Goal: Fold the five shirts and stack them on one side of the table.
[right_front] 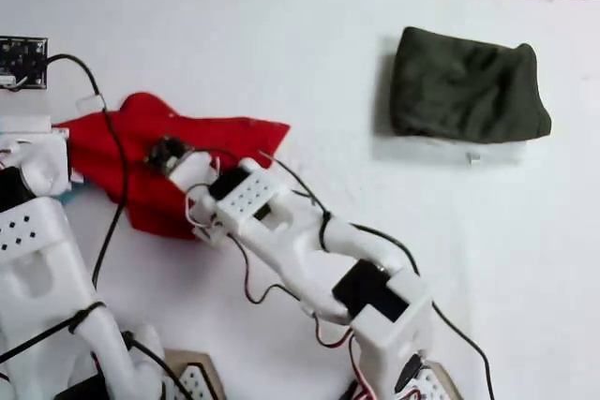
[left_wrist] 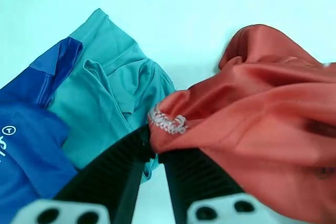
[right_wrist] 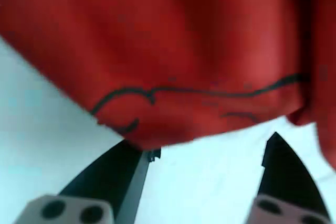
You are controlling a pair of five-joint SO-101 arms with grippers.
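Left tool [left_wrist: 156, 148], close under its own wrist lens at the bottom middle of the frame, is clenched on a stitched hem of the red shirt [left_wrist: 262, 119]. That cloth bunches up across the right half of the frame. A teal shirt [left_wrist: 110, 103] lies crumpled at centre left, touching the tool's fingers, and a blue shirt [left_wrist: 26, 145] overlaps it at the lower left.

Right tool [right_wrist: 207, 148] is released, with its jaws spread wide. The red shirt's edge hangs just beyond the fingertips and covers the upper part of that frame.

From above, the red shirt sits at the left of the white tabletop [right_front: 309, 53], with the right arm stretched over it from the lower middle. A folded green shirt [right_front: 464, 86] rests well apart at the upper right.
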